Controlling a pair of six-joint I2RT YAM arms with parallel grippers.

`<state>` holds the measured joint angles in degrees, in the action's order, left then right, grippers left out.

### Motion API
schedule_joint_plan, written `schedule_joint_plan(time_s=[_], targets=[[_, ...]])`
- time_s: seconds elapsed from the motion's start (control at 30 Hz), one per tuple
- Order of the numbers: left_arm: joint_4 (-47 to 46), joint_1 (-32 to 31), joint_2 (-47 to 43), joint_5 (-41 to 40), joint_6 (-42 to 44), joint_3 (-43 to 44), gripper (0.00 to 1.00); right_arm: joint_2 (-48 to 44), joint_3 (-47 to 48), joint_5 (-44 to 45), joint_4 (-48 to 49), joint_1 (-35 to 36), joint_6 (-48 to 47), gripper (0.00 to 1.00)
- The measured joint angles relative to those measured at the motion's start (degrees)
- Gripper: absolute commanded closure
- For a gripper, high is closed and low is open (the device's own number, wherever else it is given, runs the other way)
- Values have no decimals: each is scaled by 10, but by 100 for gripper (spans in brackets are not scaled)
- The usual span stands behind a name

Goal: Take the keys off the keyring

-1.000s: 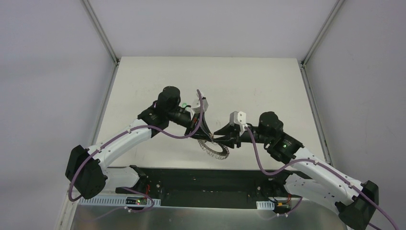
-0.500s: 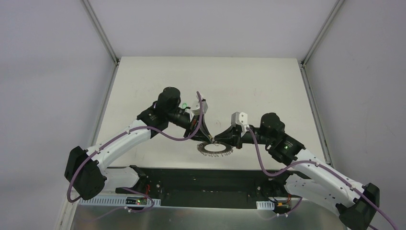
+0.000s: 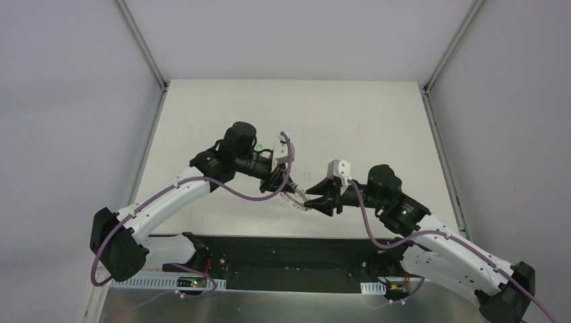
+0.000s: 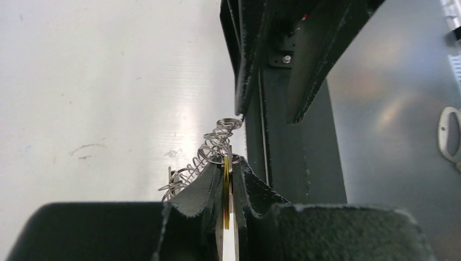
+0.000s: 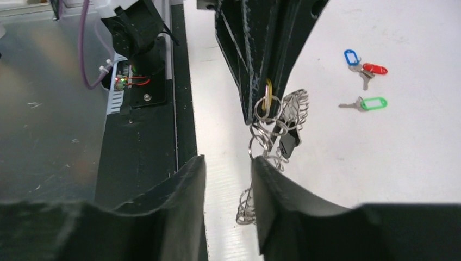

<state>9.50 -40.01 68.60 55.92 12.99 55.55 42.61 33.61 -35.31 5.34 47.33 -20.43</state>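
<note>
Three keys [image 5: 374,103] lie on the desk [image 5: 402,163]; left jaws pinch the yellow key [image 5: 268,89], right jaws just spread again by the raised keyring [image 5: 265,145]; we judge one remains.

Soft, even overhead light fills the top view, leaving only faint shadows on the pale bench [image 3: 350,114]. The left wrist view carries a bright glare patch on the bench. The near bodies of the left claw [image 4: 226,162] and right claw [image 5: 228,162] are blurred.

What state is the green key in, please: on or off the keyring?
Off: the green key lies on the table, apart from the keyring.
</note>
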Motion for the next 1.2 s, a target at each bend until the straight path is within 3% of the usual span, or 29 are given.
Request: schedule_joint_plan(time_s=[0.2,0.4,0.47,0.6,0.8,1.03,1.2], targets=[[128,-53,27,-121,70,85,100,-18,-38,67,19,0,20,33],[271,-112,76,-259,120,171,100,-35,-67,150,50,0,71,5],[315,-128,94,-304,129,199,100,-40,-76,171,65,0,98,1],[386,-155,118,-385,148,243,100,-42,-82,190,77,0,155,2],[450,-176,121,-466,167,283,100,-25,-85,178,83,0,193,13],[492,-203,124,-520,180,323,100,-23,-188,168,250,4,220,17],[513,-212,151,-527,176,353,100,49,-204,171,335,30,228,13]])
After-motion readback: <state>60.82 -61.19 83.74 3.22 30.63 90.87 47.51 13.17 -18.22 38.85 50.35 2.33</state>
